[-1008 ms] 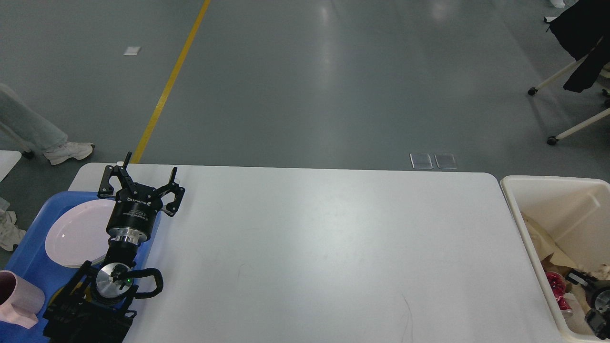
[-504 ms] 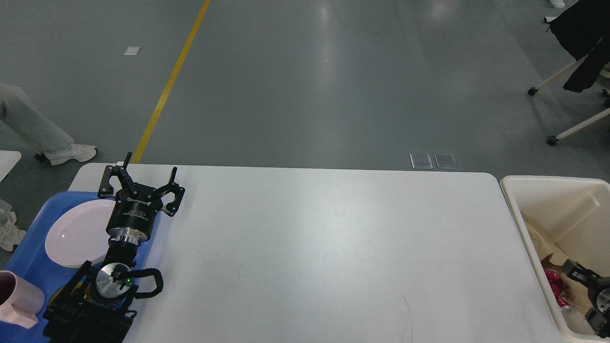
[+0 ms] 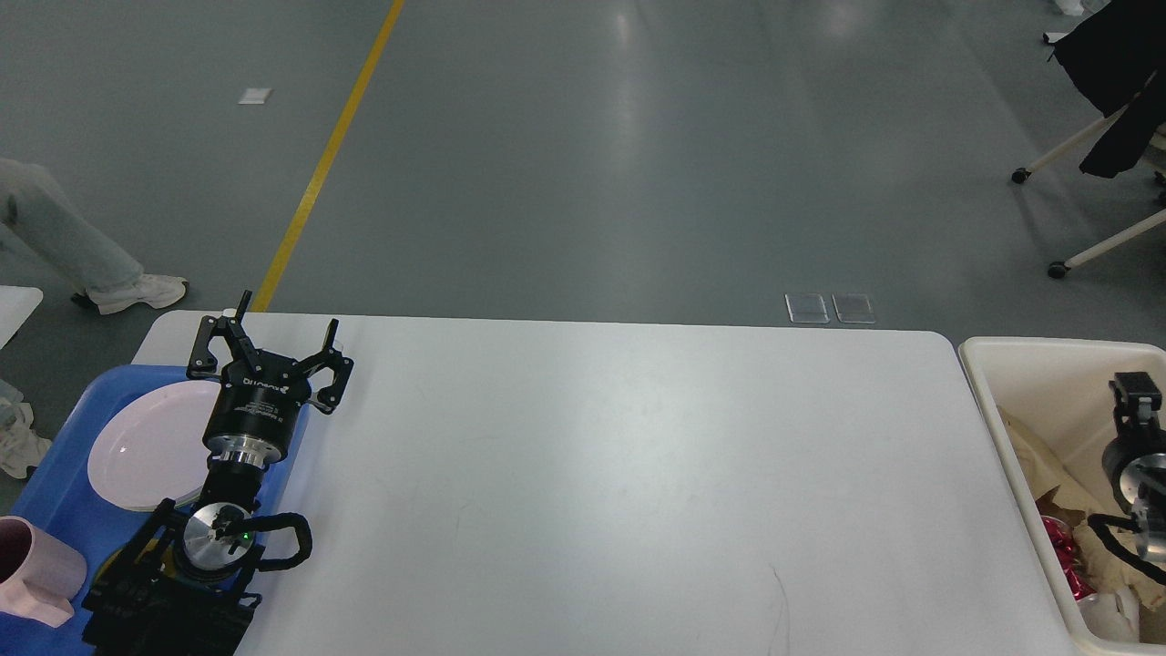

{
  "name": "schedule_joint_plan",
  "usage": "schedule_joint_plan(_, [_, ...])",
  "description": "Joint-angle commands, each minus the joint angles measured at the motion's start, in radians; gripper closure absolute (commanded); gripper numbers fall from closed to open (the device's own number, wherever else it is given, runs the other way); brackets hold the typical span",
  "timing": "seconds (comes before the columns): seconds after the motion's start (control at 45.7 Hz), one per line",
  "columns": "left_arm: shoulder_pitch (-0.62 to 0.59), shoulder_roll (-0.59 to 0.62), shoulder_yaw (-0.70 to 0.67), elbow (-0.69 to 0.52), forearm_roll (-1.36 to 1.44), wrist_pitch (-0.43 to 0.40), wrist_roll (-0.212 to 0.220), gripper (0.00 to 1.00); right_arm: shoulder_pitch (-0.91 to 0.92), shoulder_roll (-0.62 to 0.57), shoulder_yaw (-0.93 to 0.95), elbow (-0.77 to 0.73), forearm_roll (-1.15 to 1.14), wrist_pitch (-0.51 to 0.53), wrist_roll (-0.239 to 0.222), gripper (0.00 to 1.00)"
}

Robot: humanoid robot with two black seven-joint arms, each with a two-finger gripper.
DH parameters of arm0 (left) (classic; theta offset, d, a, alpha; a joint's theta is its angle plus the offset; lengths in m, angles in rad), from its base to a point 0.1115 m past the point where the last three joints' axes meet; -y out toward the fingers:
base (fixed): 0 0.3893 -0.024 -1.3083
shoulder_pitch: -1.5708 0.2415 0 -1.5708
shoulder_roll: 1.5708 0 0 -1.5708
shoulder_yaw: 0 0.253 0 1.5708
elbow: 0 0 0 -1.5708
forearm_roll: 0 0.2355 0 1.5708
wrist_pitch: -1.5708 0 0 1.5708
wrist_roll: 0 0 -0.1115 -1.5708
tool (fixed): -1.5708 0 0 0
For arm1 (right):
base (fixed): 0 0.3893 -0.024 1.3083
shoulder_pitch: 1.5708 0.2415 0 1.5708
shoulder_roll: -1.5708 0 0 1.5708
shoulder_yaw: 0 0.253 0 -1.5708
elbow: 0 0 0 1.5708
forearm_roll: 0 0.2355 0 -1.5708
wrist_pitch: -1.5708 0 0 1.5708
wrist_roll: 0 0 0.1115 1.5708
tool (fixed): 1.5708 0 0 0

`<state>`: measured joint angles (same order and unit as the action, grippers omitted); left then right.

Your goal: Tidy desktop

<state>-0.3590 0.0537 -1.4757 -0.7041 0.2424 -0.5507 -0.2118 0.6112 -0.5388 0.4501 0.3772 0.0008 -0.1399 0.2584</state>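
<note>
While the left gripper [image 3: 271,351] hovers spread wide over the desk [image 3: 619,474] at its far-left corner, just beside the blue tray [image 3: 64,474], the desk runs rightward. Over the cream bin [image 3: 1011,428], I cannot tell the right gripper [image 3: 1132,387] state

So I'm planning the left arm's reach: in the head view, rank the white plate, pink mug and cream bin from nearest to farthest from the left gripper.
From the left gripper:
1. White plate, just below-left, in the blue tray.
2. Pink mug, at the tray's near corner.
3. Cream bin, past the desktop's right end.
</note>
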Motion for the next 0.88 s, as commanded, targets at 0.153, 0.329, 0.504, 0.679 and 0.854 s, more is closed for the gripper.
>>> schedule_joint_plan(0.153, [0.0, 0.0, 0.0, 0.0, 0.0, 0.0, -0.001, 0.04, -0.212, 0.055, 0.743, 0.226, -0.272, 0.219, 0.044, 0.0])
schedule_joint_plan(0.329, [0.0, 0.0, 0.0, 0.0, 0.0, 0.0, -0.001, 0.04, -0.326, 0.25, 1.09, 0.311, -0.543, 0.411, 0.033, 0.0])
schedule_joint_plan(0.504, [0.0, 0.0, 0.0, 0.0, 0.0, 0.0, -0.001, 0.03, -0.349, 0.318, 1.138, 0.358, -0.581, 0.41, 0.041, 0.0])
schedule_joint_plan(0.679, [0.0, 0.0, 0.0, 0.0, 0.0, 0.0, -0.001, 0.04, -0.355, 0.327, 1.125, 0.358, -0.576, 0.408, 0.041, 0.0])
schedule_joint_plan(0.854, [0.0, 0.0, 0.0, 0.0, 0.0, 0.0, -0.001, 0.04, -0.373, 0.339, 1.127, 0.379, -0.576, 0.415, 0.041, 0.0])
